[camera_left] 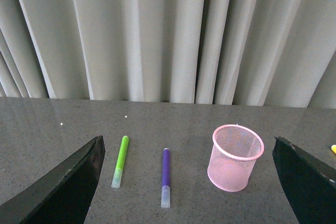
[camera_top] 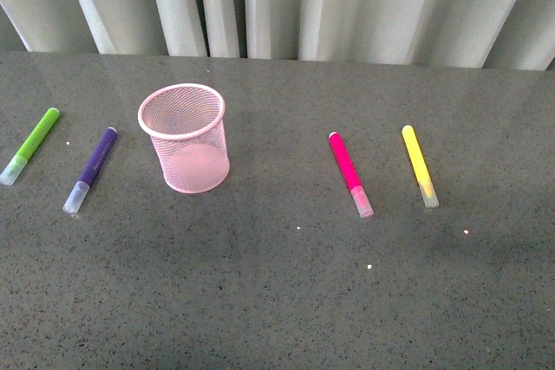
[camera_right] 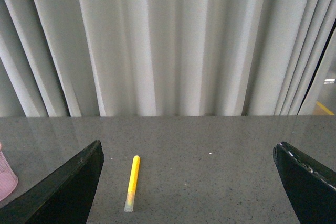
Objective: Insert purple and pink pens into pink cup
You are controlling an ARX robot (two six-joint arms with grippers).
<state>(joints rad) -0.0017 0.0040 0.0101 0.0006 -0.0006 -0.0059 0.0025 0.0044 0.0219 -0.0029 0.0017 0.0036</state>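
Pink mesh cup (camera_top: 195, 162) upright on grey table (camera_top: 286, 301). Purple pen (camera_top: 90, 170) lies near cup's left, green marker (camera_top: 30, 146) further left. Pink pen (camera_top: 349, 173) lies well right of cup, yellow marker (camera_top: 419, 165) beyond. Left gripper (camera_left: 186, 142) spread wide; right gripper (camera_right: 187, 145) likewise.

The cup (camera_top: 184, 138) stands on the table (camera_top: 286, 301). Left of it lie the inner-left pen (camera_top: 90, 170) and outer-left pen (camera_top: 30, 145); right, the inner-right pen (camera_top: 349, 174) and outer-right pen (camera_top: 419, 165).
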